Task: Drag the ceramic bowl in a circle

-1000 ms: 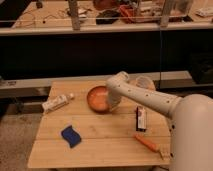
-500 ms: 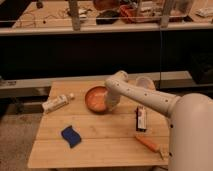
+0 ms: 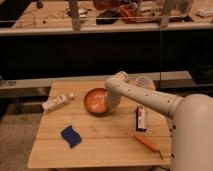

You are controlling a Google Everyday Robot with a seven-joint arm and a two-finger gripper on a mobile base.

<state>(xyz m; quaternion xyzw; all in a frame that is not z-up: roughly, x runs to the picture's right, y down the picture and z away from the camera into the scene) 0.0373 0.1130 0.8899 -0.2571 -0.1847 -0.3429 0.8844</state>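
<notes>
The ceramic bowl is seen on the wooden table, toward the back and a bit left of centre. The gripper is set down at the bowl's right rim, w/ the arm reaching in from the right side of the view. Whether the rim is actually held by the shut gripper cannot be told (the wrist hides it).

Risks, as judged:
- If the rim is only pressed, not clamped, contact may be lost mid-circle & the bowl left behind.
- The white bottle, near the bowl's left side, could be knocked by a wide arc.
- The clear cup may be struck on the back-right sweep.
- The bowl could be tipped by too much downward force on one rim.
</notes>
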